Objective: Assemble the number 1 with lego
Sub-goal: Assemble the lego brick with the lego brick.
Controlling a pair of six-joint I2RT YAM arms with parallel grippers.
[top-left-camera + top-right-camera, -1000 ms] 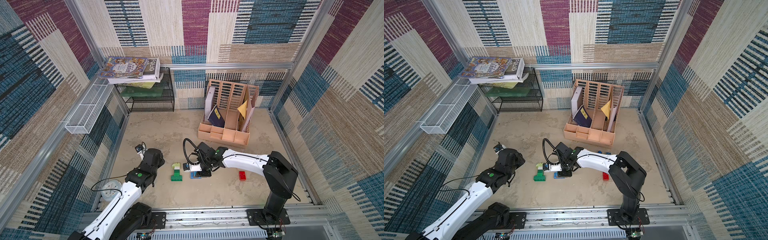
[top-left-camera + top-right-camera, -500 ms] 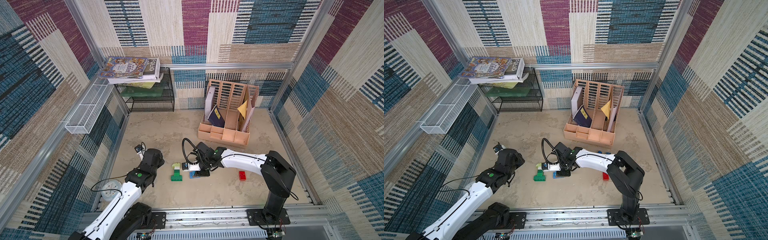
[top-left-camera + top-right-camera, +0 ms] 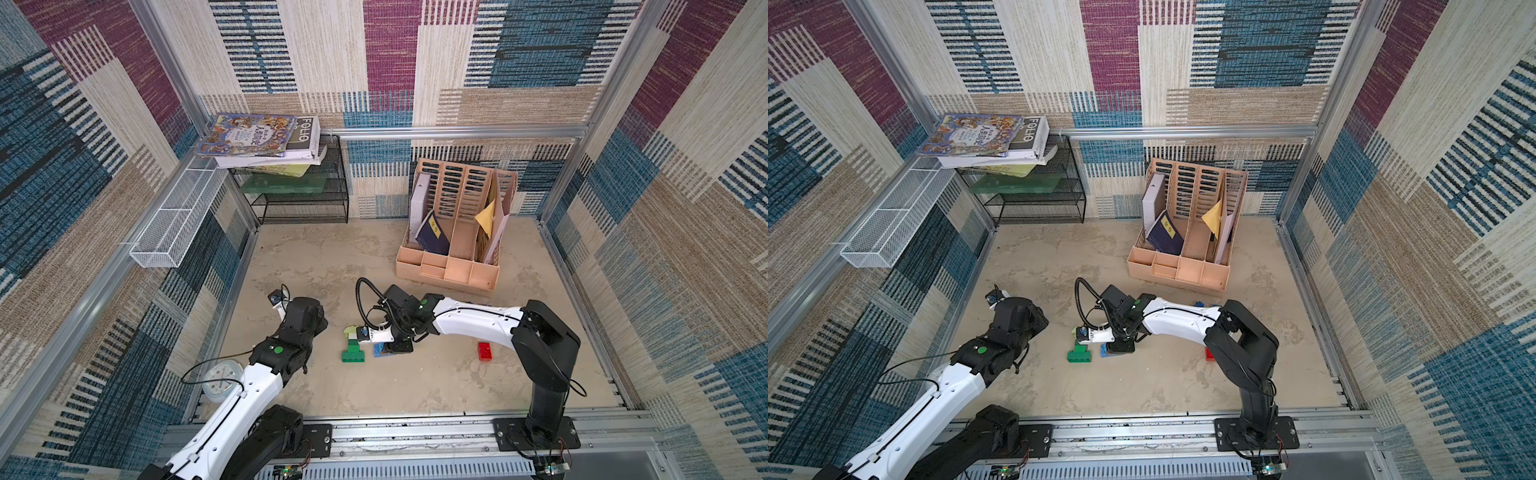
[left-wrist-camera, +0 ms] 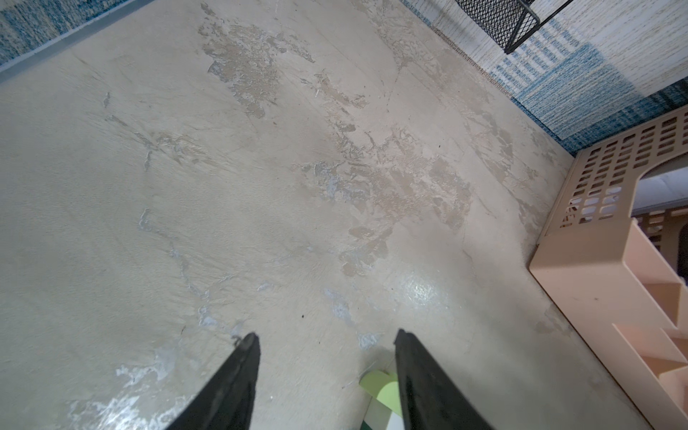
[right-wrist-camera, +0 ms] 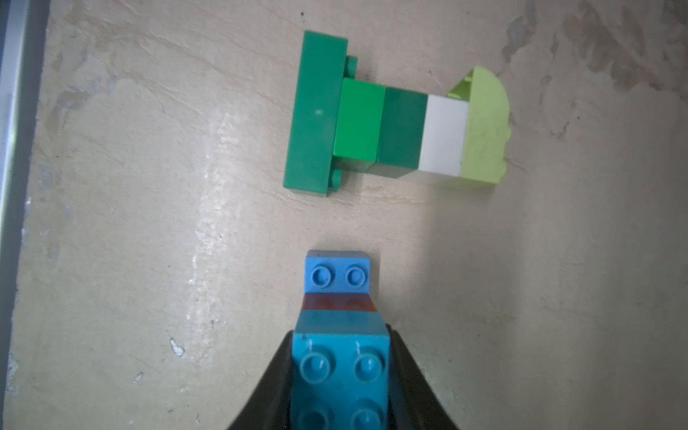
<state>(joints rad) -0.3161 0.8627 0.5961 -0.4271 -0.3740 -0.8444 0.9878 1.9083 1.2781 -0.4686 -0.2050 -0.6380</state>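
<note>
R arm nudged slightly toward green-white-lime lego stack (image 5: 387,126); R gripper (image 5: 340,331) clamped on blue-brown-blue lego stack (image 5: 337,283). L gripper (image 4: 325,337) jaws apart, empty.

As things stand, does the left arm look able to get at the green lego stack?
Probably yes. The left gripper is open and empty, the green lego stack lies beside it with bare floor between, and the right gripper, shut on the blue stack, sits on its other side.
</note>
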